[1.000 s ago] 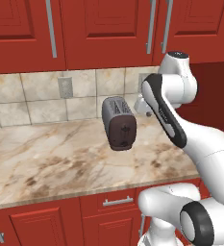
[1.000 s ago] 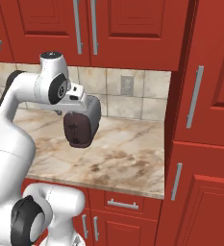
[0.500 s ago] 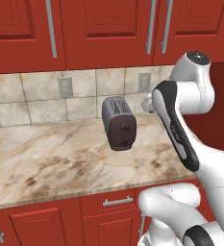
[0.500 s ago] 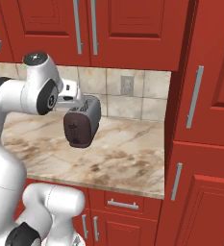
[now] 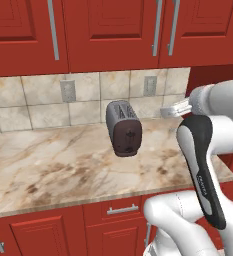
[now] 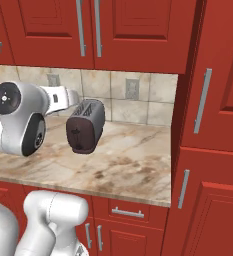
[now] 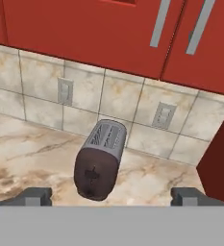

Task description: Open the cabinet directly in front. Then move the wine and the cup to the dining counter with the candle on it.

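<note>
The cabinet (image 5: 118,30) is the red upper wall unit above the worktop, and its panelled doors are shut. Its silver bar handles (image 7: 160,21) hang side by side near the top of the hand view, well above and beyond my gripper (image 7: 111,197). The gripper is open: its dark fingertips (image 7: 36,196) stand far apart with nothing between them, aimed at the tiled wall over the worktop. The white hand (image 5: 175,107) reaches out at toaster height, right of the toaster. The wine and the cup are hidden. The dining counter and the candle are out of view.
A dark toaster (image 5: 123,127) stands on the marbled worktop (image 5: 48,165) in front of beige tiles with two outlets (image 7: 65,91). A tall red cabinet (image 6: 213,125) walls off the right end. Low red cabinets with a drawer (image 5: 120,210) sit below the worktop.
The arm's upper links have swung to the right and lower in the left base view. The cabinet doors and the toaster have not moved.
</note>
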